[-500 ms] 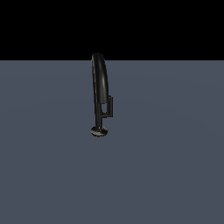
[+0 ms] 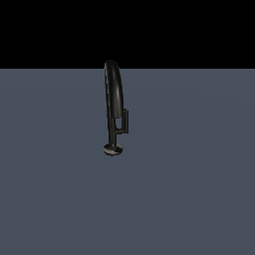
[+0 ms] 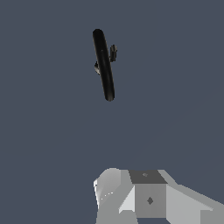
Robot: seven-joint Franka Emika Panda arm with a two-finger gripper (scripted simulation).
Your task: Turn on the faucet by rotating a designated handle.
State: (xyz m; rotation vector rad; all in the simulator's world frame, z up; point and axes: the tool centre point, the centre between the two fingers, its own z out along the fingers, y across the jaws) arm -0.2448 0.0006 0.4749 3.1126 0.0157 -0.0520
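1. While only part of the gripper (image 3: 131, 192) shows in the wrist view, its jaws are out of sight, so I cannot tell whether they are parted or closed; nothing is held.
2. Well apart from it stands the faucet (image 2: 113, 107), upright on the grey floor (image 2: 199, 199).
3. Its handle (image 2: 125, 121) hangs on the exterior view's right, untouched.
4. My call: approach, contact and turning all remain.
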